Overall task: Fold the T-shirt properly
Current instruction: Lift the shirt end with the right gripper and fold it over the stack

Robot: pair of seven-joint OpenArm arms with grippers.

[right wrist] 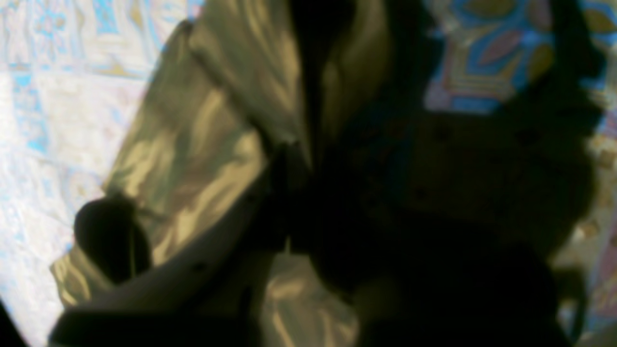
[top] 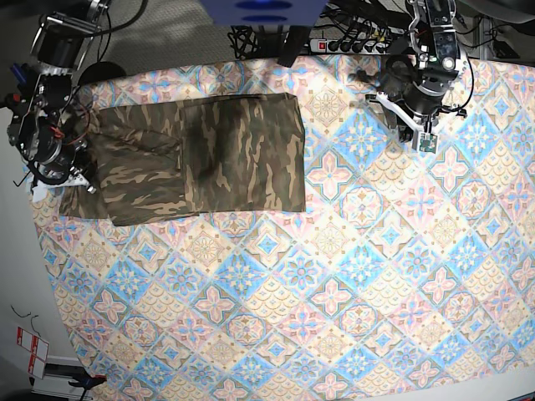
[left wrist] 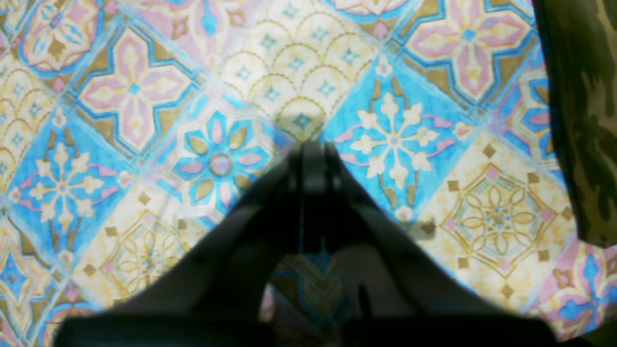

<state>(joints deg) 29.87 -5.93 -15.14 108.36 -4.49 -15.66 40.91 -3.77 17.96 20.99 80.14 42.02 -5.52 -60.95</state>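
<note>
Base view shows the T-shirt (top: 242, 154) near the surface's (top: 359, 317) upper-left corner, its long axis running left to right; which way the collar points, I cannot tell. The right claw (right wrist: 308, 161) pinches fabric at the left-hand end, presumably to fold it inward. The left claw (left wrist: 313, 152) is clenched on nothing, apart from the cloth.

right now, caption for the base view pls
Right gripper shut on the edge of the camouflage T-shirt, left gripper shut above the patterned tablecloth.
</note>
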